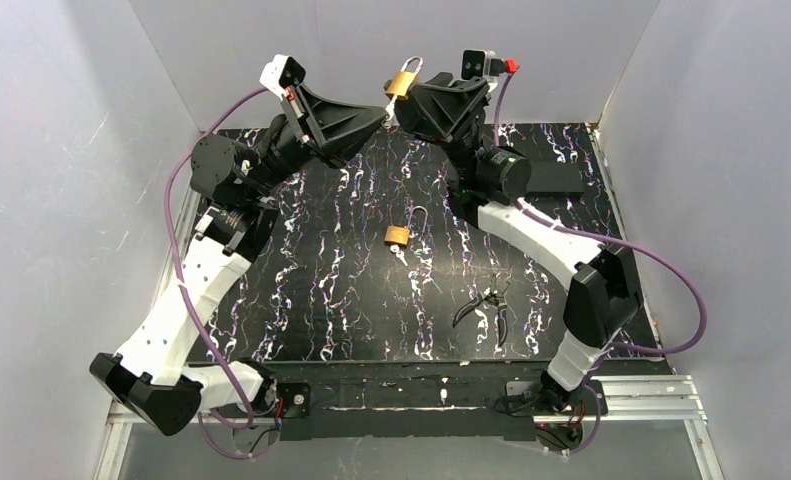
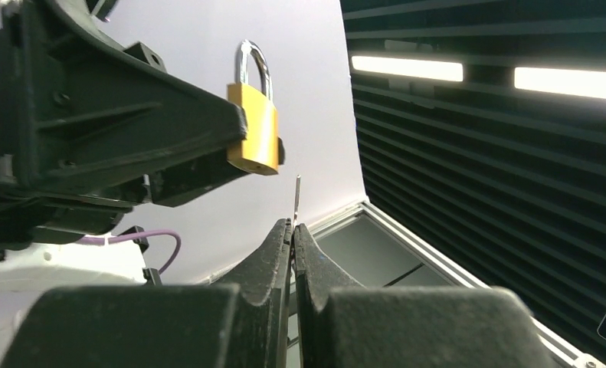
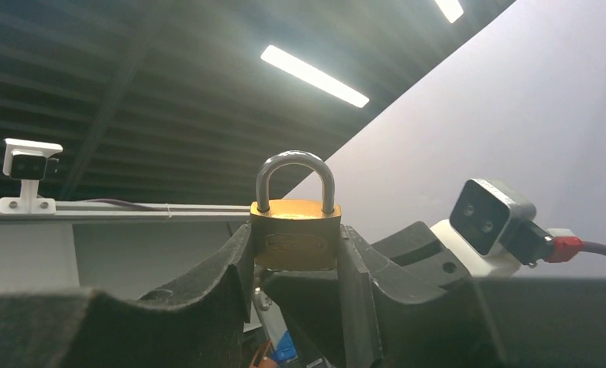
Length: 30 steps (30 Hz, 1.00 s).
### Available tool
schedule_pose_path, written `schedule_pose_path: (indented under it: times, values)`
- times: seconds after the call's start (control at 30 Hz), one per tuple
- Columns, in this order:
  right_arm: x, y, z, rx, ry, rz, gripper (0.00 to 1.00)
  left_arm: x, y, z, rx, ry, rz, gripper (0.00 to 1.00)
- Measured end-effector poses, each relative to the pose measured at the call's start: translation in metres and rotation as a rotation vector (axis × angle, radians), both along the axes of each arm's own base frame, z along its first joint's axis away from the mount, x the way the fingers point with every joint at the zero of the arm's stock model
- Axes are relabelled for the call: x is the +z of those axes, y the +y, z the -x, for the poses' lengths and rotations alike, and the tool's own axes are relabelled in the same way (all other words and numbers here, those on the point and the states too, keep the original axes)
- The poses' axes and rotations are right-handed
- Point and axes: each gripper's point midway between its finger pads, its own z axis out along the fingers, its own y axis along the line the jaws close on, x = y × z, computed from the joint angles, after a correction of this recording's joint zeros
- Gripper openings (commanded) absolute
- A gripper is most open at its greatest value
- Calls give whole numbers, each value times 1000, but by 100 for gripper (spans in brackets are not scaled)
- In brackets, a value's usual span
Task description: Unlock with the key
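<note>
My left gripper [image 2: 293, 228] is squeezed fully closed. My right gripper [image 3: 296, 230] is part-open, clamping the brass padlock [image 2: 255, 130] upright, over the desk [image 1: 321, 280]. The key [image 2: 296, 193] is pinched in my left, blade up, just below the lock's underside, not touching. Square blade to keyway first, then feed straight.

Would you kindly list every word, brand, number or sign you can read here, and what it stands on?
No text reads clearly.
Raised padlock: stamped oval mark on its brass face, too blurred to read.
Loose padlock: too small to read.
Key: edge-on, nothing shows.
</note>
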Motion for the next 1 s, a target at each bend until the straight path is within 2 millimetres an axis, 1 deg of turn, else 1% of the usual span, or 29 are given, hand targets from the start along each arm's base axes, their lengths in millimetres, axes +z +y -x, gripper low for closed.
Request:
schedule_pose_path:
  times: [0.13, 0.3, 0.53, 0.63, 1.0]
  values:
    - [-6, 7, -9, 7, 19, 9, 1, 3, 0, 4, -21, -3, 10, 0]
    - [-9, 10, -18, 10, 48, -3, 1, 3, 1, 5, -28, -6, 20, 0]
    - [-5, 8, -20, 5, 52, -23, 1, -20, 1, -2, -11, 54, 10, 0]
    - [-5, 8, -20, 6, 52, -23, 1, -23, 1, -5, -1, 64, 11, 0]
    - [-6, 10, -17, 19, 42, -9, 1, -13, 9, -9, 52, 31, 74, 0]
